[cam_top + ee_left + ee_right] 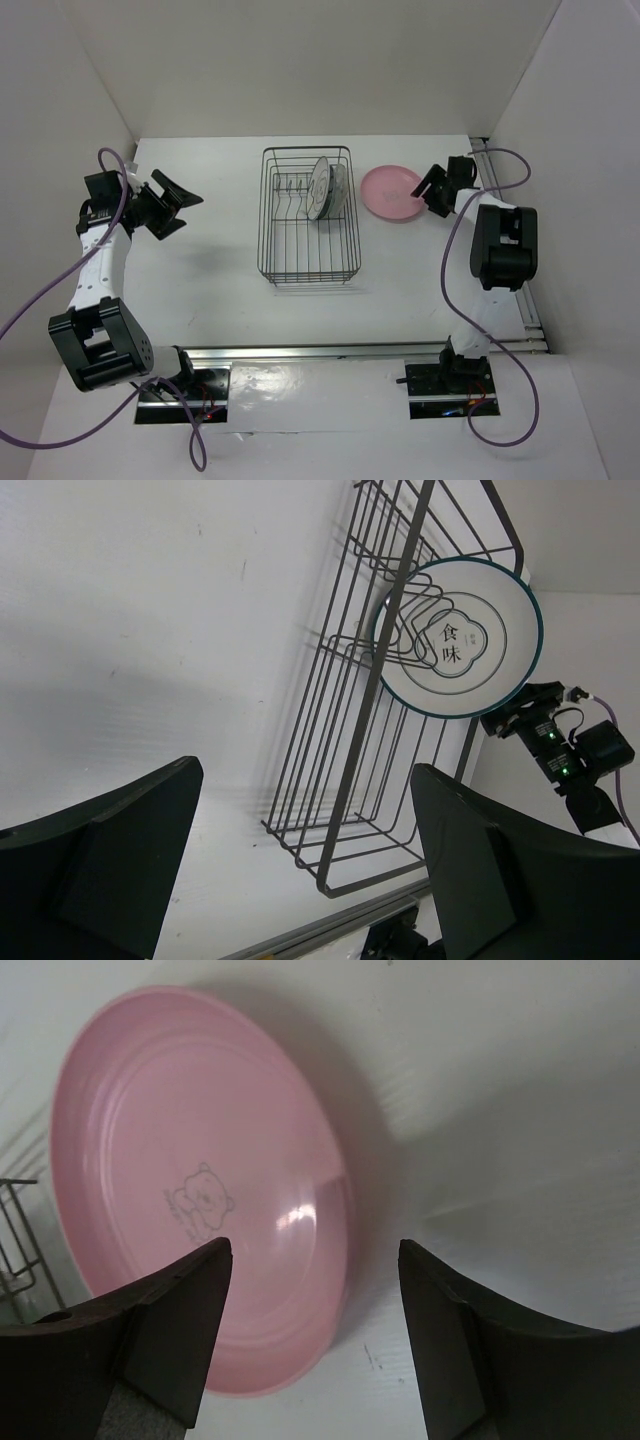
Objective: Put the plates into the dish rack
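Observation:
The dark wire dish rack (306, 262) stands mid-table and holds plates on edge at its far end, leaning right. The nearest is the white plate with dark rings (319, 187), also in the left wrist view (458, 638); others behind it are mostly hidden. The pink plate (390, 190) lies flat on the table right of the rack, and fills the right wrist view (190, 1180). My right gripper (428, 187) is open at the pink plate's right edge, its jaws straddling the rim (315, 1260). My left gripper (178, 205) is open and empty, well left of the rack.
White walls enclose the table on three sides. A metal rail (350, 350) runs along the near edge and another along the right side (520, 300). The rack's near half (340, 780) holds nothing.

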Controlling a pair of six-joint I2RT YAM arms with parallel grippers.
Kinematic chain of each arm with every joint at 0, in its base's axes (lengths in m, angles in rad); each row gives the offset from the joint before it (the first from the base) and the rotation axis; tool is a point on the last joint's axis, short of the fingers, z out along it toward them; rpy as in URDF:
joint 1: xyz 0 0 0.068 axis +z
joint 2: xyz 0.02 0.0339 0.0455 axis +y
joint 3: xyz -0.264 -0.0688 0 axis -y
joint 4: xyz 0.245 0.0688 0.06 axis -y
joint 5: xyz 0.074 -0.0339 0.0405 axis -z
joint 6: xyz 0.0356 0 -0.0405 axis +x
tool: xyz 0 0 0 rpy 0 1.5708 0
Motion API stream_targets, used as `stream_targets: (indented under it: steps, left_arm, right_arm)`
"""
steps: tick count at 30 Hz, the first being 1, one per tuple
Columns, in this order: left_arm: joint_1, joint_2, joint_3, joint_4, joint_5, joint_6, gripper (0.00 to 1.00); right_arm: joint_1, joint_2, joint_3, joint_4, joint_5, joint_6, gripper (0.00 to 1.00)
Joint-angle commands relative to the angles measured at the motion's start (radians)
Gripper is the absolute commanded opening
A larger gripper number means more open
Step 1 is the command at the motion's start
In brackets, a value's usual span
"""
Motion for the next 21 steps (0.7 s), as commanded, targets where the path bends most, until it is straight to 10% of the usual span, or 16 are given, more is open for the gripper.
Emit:
stream_targets:
  steps: [1, 10, 17, 21]
  left_arm:
    - [0.006, 0.002, 0.039, 0.012, 0.020, 0.020, 0.99]
    - [0.006, 0.012, 0.039, 0.012, 0.020, 0.020, 0.99]
    - [0.024, 0.030, 0.039, 0.012, 0.038, 0.020, 0.99]
    - [0.024, 0.030, 0.039, 0.012, 0.038, 0.020, 0.99]
  right_arm:
    - [-0.006, 0.022, 0.049, 0.023, 0.005, 0.007, 0.74]
    - [-0.006, 0.074, 0.072, -0.020, 0.059, -0.002, 0.51]
    - [-0.006, 0.093, 0.095, -0.079, 0.126, -0.011, 0.08]
    - [-0.006, 0.093, 0.095, -0.089, 0.126, -0.011, 0.07]
